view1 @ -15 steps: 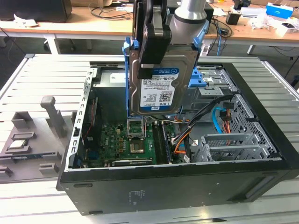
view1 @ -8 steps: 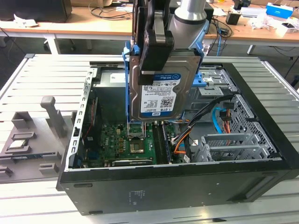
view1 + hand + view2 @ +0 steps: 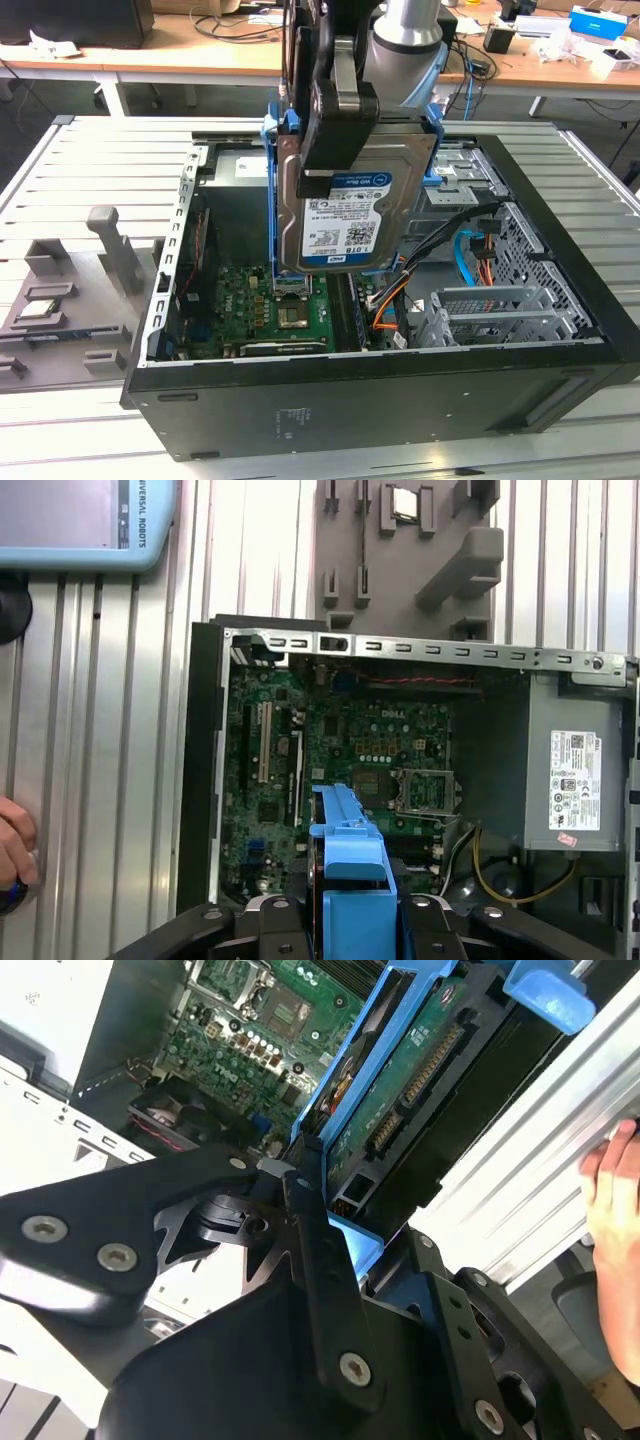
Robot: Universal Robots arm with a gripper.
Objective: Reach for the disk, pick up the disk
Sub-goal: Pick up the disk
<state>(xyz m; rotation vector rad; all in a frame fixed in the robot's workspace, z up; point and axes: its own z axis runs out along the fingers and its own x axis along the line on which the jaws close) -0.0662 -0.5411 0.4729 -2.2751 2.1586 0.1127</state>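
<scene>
The gripper [image 3: 335,150] pinches the disk [image 3: 345,215], which hangs upright above the open computer case [image 3: 560,330], apparently clear of it. Keeping the lift vertical should spare the cables [image 3: 470,255].

You see the disk [image 3: 345,215] as brushed silver-grey metal with a glossy paper label and bright blue plastic rails. The gripper [image 3: 335,110] clamped on it looks like matt black metal. The computer case [image 3: 380,395] is matt black painted metal, its motherboard [image 3: 340,750] dull green, on a ribbed aluminium table [image 3: 90,170] with a satin sheen
</scene>
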